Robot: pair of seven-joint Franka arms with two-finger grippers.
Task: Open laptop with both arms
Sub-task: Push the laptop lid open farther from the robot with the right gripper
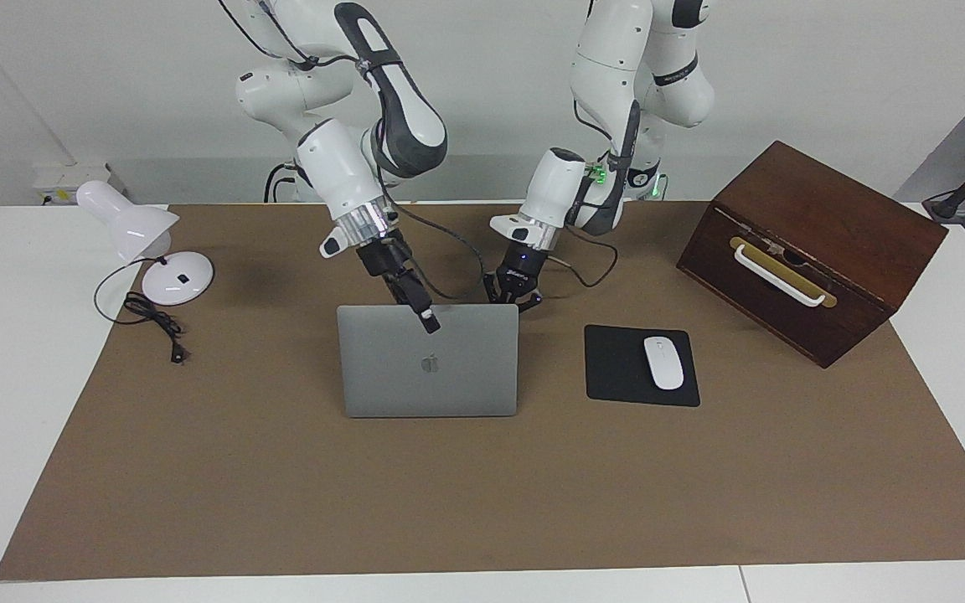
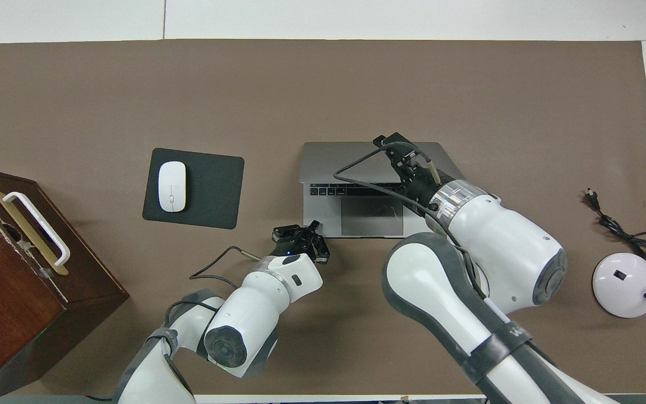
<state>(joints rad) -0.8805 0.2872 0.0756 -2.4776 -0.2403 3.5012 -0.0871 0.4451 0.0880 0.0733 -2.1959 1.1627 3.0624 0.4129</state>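
At table centre: right gripper (image 1: pixel 426 322), wide open, lifts the laptop (image 1: pixel 429 362) lid; left gripper (image 1: pixel 513 295), fingers together, pins the base corner.

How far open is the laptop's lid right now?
Partly open. The laptop's lid stands raised, and the overhead view shows its keys and trackpad.

2 white jointed arms (image 1: pixel 348 159) with smooth rounded shells carry dark grey oval patches at the joints. Each wrist ends in a polished silver ring above a black 2-finger tool: right tool (image 1: pixel 426 320), left tool (image 1: pixel 513 295). Black cables loop from both wrists. A green light glows on the left arm (image 1: pixel 596 173), and small dark screw dots mark the shells.
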